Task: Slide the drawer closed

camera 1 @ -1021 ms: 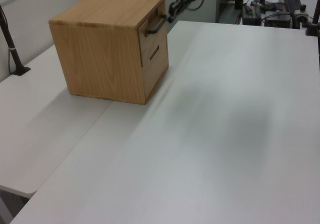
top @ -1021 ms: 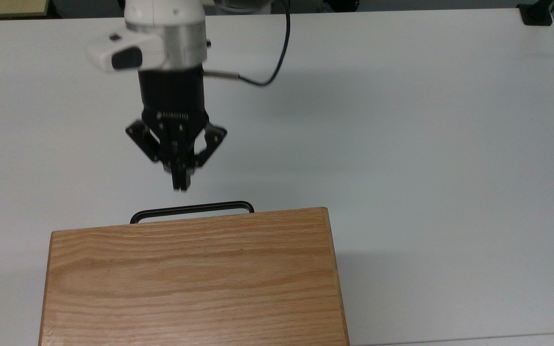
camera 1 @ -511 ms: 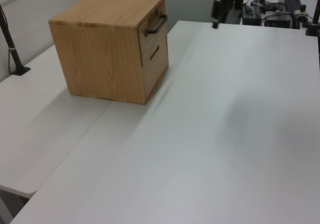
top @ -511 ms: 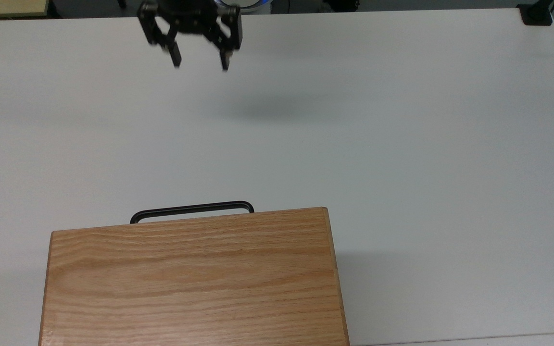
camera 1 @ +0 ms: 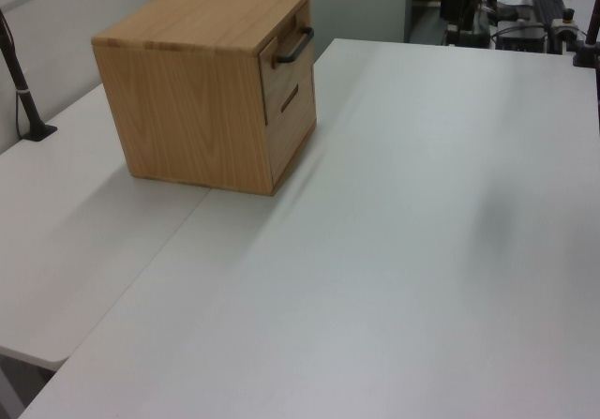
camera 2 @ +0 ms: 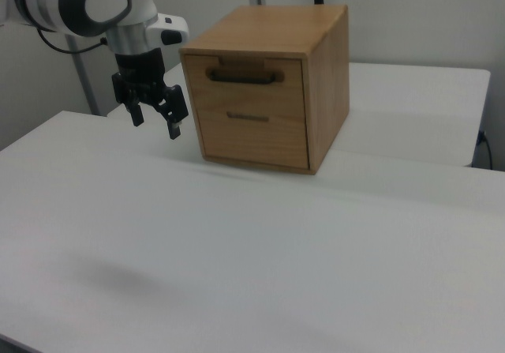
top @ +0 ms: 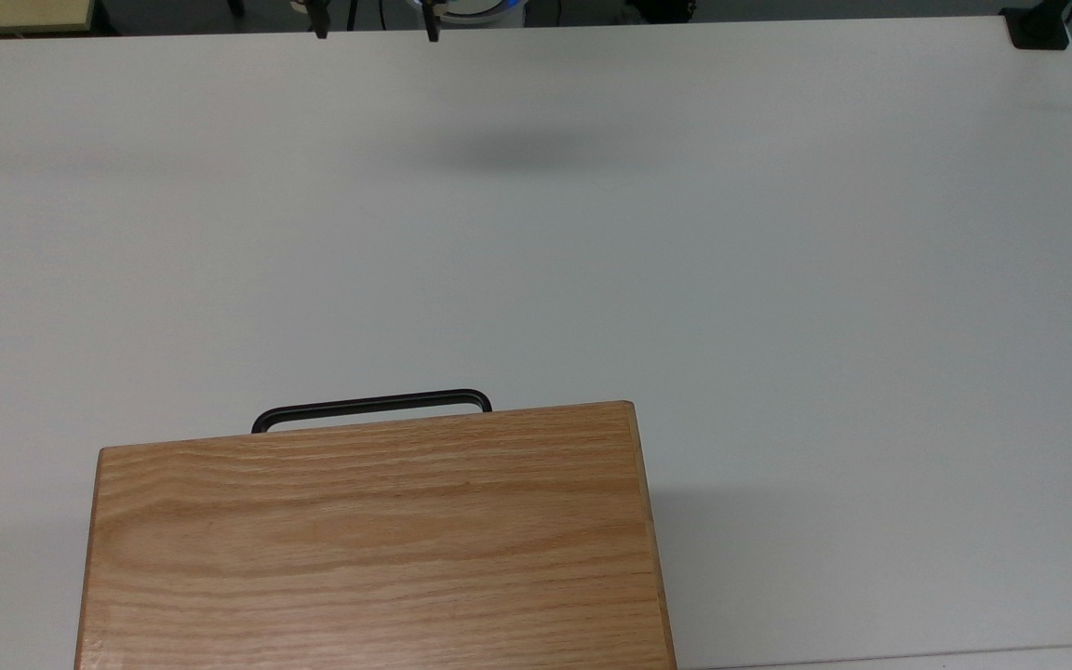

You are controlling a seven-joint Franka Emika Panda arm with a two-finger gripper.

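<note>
Light oak drawer [camera 2: 251,79] with thin black bar handle [camera 2: 245,75] flush in the cabinet [camera 2: 325,76]; black two-finger claw [camera 2: 155,122] wide open, empty, above white surface [camera 2: 237,242], apart from the drawer

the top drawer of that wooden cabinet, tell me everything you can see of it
The top drawer is light oak with a flat grained front and a thin black bar handle set across it. It sits pushed in, about level with the cabinet face, above a second drawer. Nothing touches it; the gripper hangs open nearby.
</note>
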